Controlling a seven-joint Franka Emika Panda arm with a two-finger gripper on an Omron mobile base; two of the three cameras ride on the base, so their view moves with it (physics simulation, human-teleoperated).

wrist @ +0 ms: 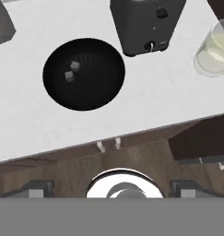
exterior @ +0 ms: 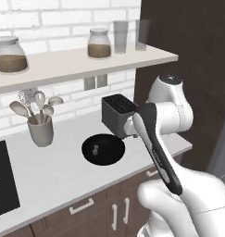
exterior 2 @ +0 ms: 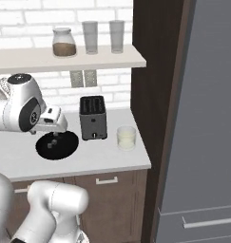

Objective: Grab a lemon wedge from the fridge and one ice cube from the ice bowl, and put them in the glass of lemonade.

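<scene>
Jaws spread wide and empty, the gripper (wrist: 111,190) hangs high above the ice bowl (wrist: 84,73) beside the toaster (wrist: 145,23), apparently poised to descend onto one ice cube (wrist: 75,66).

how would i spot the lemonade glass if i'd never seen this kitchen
Find the white counter beside the tall dark cabinet. Right of the toaster stands the glass of lemonade: short, clear, holding pale yellowish liquid, unlike the taller grey glasses on the shelf.
</scene>
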